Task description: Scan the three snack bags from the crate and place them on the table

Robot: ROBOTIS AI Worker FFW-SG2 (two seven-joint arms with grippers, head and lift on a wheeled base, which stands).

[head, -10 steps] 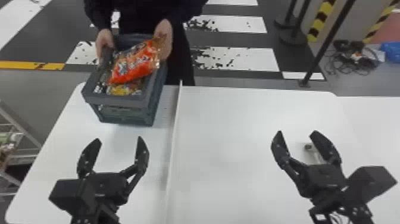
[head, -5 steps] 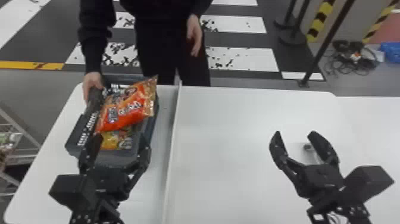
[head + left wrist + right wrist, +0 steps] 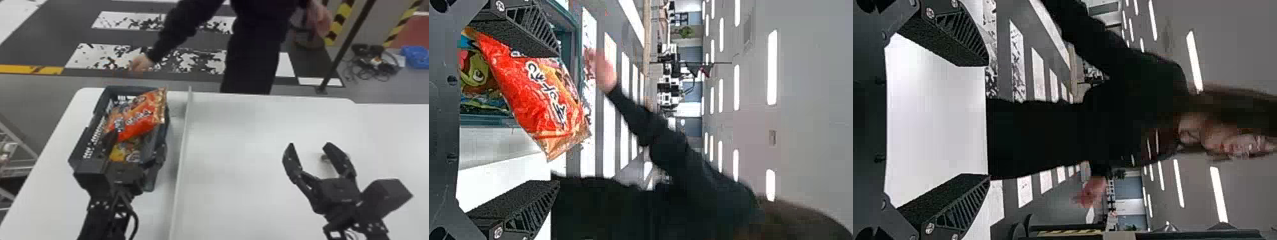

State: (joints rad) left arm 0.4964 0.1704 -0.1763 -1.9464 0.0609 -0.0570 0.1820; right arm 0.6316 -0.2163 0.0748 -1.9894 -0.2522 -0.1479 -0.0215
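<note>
Head view: I judge the task at its outset. The snack bags I can make out are in the crate [image 3: 83, 142], which stands on the counter [image 3: 242, 191]. A red-orange bag [image 3: 140, 119] lies slantwise on top, one end at the crate's rim; a yellow bag [image 3: 118, 153] is partly covered beneath it. A third I cannot distinguish with certainty. Scanning and placing appear outstanding for all three. My left gripper [image 3: 136, 145] is over the crate, fingers spread; my right gripper [image 3: 309, 145] is parked above the counter beyond the divider [image 3: 182, 153], likewise spread.

Left wrist view: the red-orange bag lies near one finger, with a gap before the other; it is not pinched. Printed packaging shows beside it, inside the crate.

Right wrist view: fingers well apart, nothing between them but a view of the counter.
</note>
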